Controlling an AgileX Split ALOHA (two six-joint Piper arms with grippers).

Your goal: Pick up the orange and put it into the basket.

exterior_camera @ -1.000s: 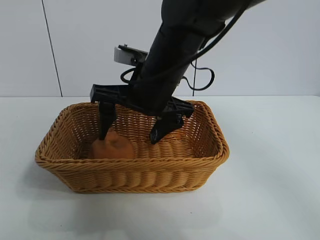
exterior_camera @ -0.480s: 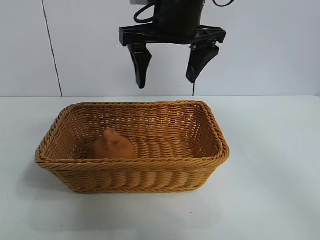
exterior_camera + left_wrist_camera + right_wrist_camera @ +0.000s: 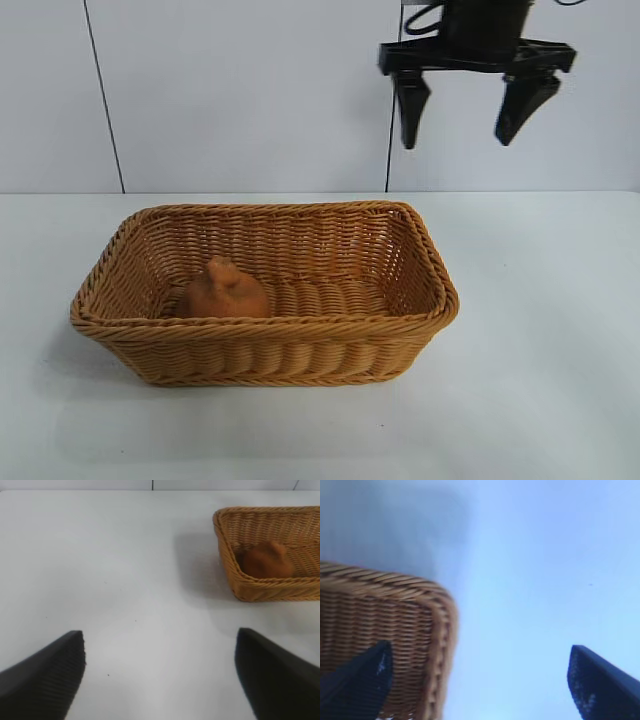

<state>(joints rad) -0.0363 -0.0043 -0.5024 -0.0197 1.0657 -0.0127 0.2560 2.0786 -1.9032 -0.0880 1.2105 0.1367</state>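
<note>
White tabletop (image 3: 540,330) holds the basket (image 3: 420,300) with the orange (image 3: 228,292) inside, while the right gripper (image 3: 462,105), jaws wide and empty, has lifted away rightward: placement looks done.

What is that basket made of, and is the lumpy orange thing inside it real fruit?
The basket looks like woven tan-brown cane or wicker: ribbed strands run in rows and the rim is braided, with a slight sheen. The orange has dull, rough, matte brownish-orange skin with a knobby bump on top. It could be real fruit or a model; the look alone does not tell.
</note>
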